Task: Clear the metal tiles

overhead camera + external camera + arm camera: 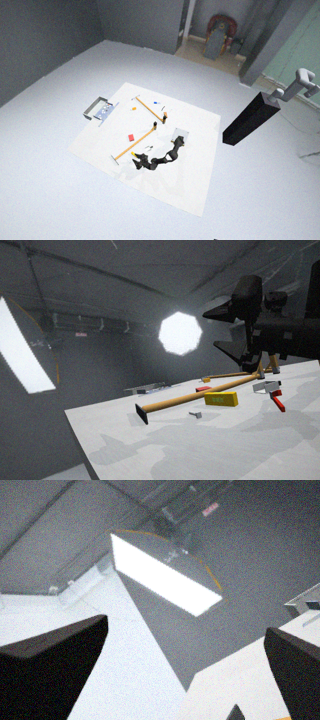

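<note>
My gripper (133, 156) (208, 329) (185, 629) is wide open and empty, raised above the table near the yellow block. One long-handled T-shaped tool (134, 143) (178, 400) lies below and beyond it, with a dark flat blade and its handle's other end at a short upright. A similar long tool (149, 108) (232, 374) lies farther back. I cannot tell which is the scraper. The steel plate (109, 111) (157, 390) is bluish, with several small tiles (102, 110) scattered on it. The catch box (86, 116) (144, 387) is grey, at its far end; its inside is unclear.
A yellow block (132, 153) (221, 398), a small bolt-like piece (198, 415), a grey bracket (266, 387) and a red tool (279, 404) lie near the arm. A red block (131, 137) (203, 389) lies beside the nearer handle. Orange and blue pieces lie farther back.
</note>
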`<state>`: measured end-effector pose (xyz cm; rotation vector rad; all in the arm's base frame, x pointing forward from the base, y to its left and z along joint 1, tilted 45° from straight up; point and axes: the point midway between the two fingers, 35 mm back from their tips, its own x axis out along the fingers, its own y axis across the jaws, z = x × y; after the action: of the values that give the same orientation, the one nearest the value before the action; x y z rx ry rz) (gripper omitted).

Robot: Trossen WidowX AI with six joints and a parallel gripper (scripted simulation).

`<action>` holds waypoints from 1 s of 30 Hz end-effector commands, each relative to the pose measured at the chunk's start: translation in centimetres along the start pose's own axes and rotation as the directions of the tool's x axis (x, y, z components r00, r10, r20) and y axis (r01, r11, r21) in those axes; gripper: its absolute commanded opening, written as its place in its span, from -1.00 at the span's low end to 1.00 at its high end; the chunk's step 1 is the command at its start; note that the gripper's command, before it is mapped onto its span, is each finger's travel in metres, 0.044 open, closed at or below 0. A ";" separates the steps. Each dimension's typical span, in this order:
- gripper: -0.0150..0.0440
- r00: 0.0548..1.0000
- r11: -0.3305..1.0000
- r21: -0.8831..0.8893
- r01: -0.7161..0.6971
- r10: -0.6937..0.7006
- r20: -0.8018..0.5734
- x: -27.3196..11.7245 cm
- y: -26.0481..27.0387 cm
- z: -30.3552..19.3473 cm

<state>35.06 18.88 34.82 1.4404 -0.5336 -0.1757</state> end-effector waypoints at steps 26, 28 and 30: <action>1.00 1.000 1.000 -0.002 -0.009 0.009 0.001 4.4 6.1 6.6; 1.00 1.000 1.000 -0.002 -0.008 0.008 0.001 4.6 6.4 7.2; 1.00 1.000 1.000 -0.002 -0.006 0.006 0.000 4.8 6.8 7.9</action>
<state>34.73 11.85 41.86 1.4255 -0.5376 -0.1792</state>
